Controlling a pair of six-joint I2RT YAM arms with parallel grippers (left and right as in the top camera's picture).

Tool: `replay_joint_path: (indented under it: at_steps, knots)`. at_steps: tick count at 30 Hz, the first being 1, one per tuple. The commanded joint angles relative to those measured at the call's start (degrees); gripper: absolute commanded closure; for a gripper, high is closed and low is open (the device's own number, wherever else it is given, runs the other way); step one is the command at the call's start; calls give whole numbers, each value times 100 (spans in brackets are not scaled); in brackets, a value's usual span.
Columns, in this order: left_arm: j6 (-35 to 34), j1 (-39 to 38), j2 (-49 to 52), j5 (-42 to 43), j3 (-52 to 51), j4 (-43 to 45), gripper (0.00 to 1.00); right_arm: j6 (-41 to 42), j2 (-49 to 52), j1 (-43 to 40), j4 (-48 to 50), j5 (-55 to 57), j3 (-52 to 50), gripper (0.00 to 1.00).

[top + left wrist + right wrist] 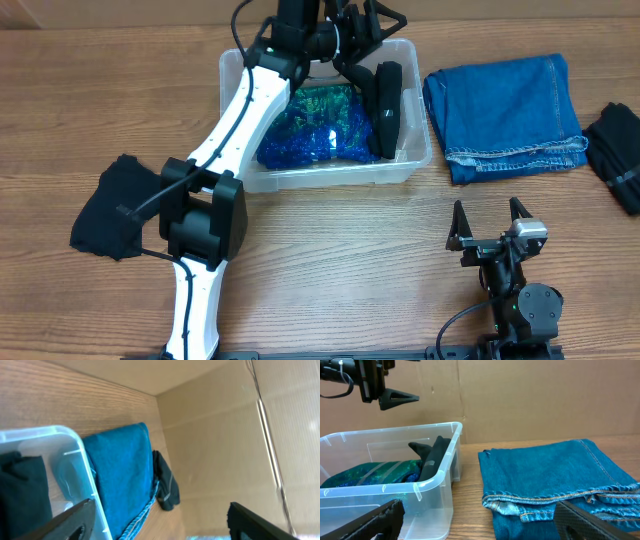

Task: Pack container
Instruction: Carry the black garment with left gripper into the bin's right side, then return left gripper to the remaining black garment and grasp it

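The clear plastic container (325,177) stands at the back middle of the table. It holds a blue-green patterned cloth (310,125) and a black garment (385,105) leaning against its right wall. My left gripper (368,25) is open and empty, above the container's back edge. Its view shows the container's corner (75,440) and the black garment (25,492). My right gripper (490,222) is open and empty near the front right. Its view shows the container (432,495) with the black garment (432,455) inside.
Folded blue jeans (505,115) lie right of the container, also in the right wrist view (555,480) and the left wrist view (122,475). A black cloth (620,150) lies at the far right edge. Another black cloth (115,205) lies at the left.
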Motion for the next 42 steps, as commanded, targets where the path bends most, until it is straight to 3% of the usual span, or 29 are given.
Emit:
replay_joint_path:
  at_steps: [1, 5, 8, 12, 15, 18, 19, 23, 27, 28, 30, 32, 37, 42]
  knots:
    - [1781, 35, -229, 474, 466, -472, 12, -20, -35, -11, 33, 9, -59, 0]
    - [3287, 7, -404, -496, 706, -1786, 24, -20, -35, -11, 33, 9, -59, 0]
    - [4465, -50, -525, -2221, 1005, -3327, 27, -17, -35, -11, 33, 9, -59, 0]
    - [5265, -240, -529, -3856, 1113, -4260, 42, -20, -35, -11, 33, 9, -59, 0]
    - [5639, -361, -529, -4308, 1113, -4468, 62, -20, -35, -11, 33, 9, -59, 0]
    - [5775, -400, -529, -4684, 1113, -4568, 94, -20, -35, -11, 33, 9, -59, 0]
    - [5742, -400, -529, -4861, 1113, -4669, 96, -20, -35, -11, 33, 9, -59, 0]
    - [4747, -17, -730, -4986, 1117, -5464, 96, -20, -35, -11, 33, 9, -59, 0]
    - [4651, 750, -1268, -4863, 1117, -6371, 85, -20, -35, -11, 33, 9, -59, 0]
    - [4651, 907, -1379, -4841, 1117, -6610, 80, -20, -35, -11, 33, 9, -59, 0]
    - [4656, 1303, -1611, -4837, 1117, -7344, 51, -20, -35, -11, 33, 9, -59, 0]
    - [4656, 1615, -1657, -4868, 1117, -7914, 43, -20, -35, -11, 33, 9, -59, 0]
    - [4653, 2354, -1641, -5296, 850, -8627, 43, -20, -35, -11, 33, 9, -59, 0]
    - [4607, 2804, -1888, -5353, 101, -8463, 43, -20, -35, -11, 33, 9, -59, 0]
